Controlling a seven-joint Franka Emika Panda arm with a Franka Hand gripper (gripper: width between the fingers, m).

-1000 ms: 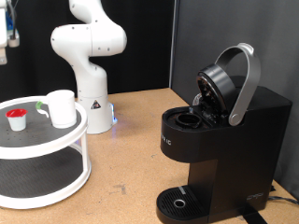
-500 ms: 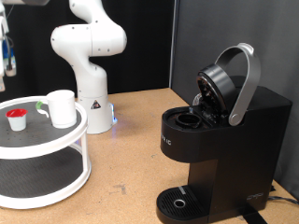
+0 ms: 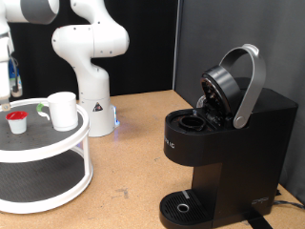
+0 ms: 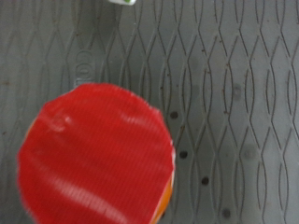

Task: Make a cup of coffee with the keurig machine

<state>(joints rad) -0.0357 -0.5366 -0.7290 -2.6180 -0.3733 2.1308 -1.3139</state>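
The cup [image 3: 63,110], a white mug, stands on the top shelf of a round white two-tier stand [image 3: 57,145] at the exterior view's left. A small red-topped coffee pod [image 3: 15,121] sits on the same shelf, left of the cup. The pod's red foil lid [image 4: 93,154] fills much of the wrist view, lying on the grey patterned mat [image 4: 234,112]. My gripper [image 3: 9,81] hangs at the exterior view's left edge, just above the pod; its fingers are not clear. The keurig machine [image 3: 238,143] stands at the right with its lid handle [image 3: 250,86] raised and its pod chamber [image 3: 195,122] open.
The arm's white base [image 3: 92,100] stands behind the stand on the wooden table [image 3: 133,162]. The machine's drip tray [image 3: 183,205] has nothing on it. A grey panel rises behind the machine.
My gripper has come down along the exterior view's left edge towards the pod. The cup, pod and machine have not moved.
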